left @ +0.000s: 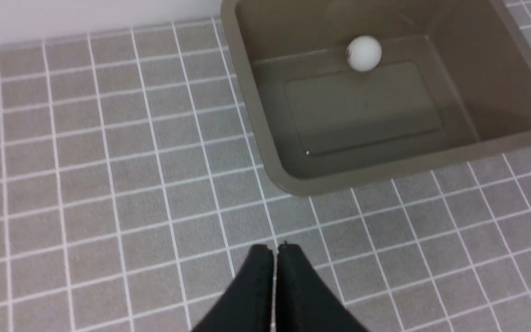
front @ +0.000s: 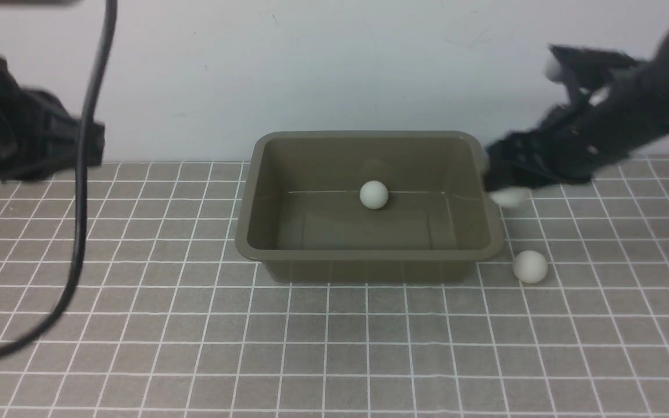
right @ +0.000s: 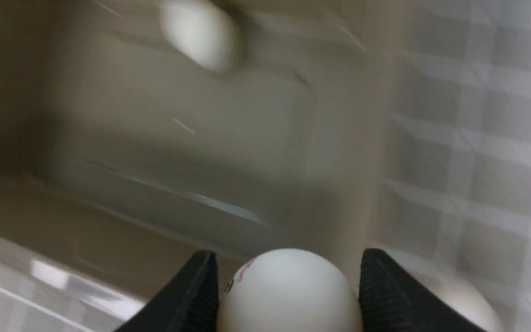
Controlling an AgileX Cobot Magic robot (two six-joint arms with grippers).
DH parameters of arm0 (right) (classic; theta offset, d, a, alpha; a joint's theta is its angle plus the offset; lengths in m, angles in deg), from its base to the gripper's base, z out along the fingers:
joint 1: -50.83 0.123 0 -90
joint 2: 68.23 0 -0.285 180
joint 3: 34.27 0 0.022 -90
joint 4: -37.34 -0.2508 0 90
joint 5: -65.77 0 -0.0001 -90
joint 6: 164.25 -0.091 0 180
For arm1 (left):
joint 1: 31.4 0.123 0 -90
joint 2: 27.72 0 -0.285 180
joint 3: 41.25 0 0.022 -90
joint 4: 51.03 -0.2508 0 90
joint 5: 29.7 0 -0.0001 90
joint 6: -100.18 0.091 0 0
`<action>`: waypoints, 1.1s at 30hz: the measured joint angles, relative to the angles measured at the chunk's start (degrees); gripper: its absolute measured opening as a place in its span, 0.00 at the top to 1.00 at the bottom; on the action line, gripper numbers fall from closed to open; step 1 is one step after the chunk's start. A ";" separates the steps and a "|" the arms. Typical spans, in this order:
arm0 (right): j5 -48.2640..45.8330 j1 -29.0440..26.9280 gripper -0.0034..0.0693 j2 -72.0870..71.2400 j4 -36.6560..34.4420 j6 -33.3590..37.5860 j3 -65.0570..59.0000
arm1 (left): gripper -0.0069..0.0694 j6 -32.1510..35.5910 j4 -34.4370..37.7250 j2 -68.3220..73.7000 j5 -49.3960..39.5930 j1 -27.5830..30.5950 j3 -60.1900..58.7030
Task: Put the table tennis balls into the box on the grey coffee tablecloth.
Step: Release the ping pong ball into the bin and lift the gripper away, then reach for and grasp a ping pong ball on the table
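Carrying step: my right gripper (right: 288, 257) clasped a small matte white plastic ball (right: 288, 295) by the olive-brown rectangular plastic box (front: 363, 268); my left gripper (left: 274, 251) was pinched together, empty. Next, I judged: clear the rim, release.

We see an olive-brown box (front: 363, 268), a grey-brown tablecloth (front: 334, 348) checked with thin white lines, white table tennis balls (front: 374, 194), one printed ball (right: 288, 295) marked in small red and dark print, the black left gripper (left: 274, 250), right gripper (right: 288, 253) and cable (front: 82, 203), and a pale wall (front: 334, 69).
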 joint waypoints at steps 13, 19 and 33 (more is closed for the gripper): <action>-22.59 -1.46 0.28 6.71 20.58 -4.76 13.74 | 0.92 0.00 1.76 -0.45 3.36 0.00 -5.37; -22.84 -10.96 0.56 6.14 18.05 -8.28 9.87 | 0.92 0.00 1.69 -0.45 4.50 0.00 -5.37; -12.92 -8.58 0.26 19.08 7.81 -6.03 6.01 | 0.92 0.05 1.52 -0.45 4.68 0.00 -5.37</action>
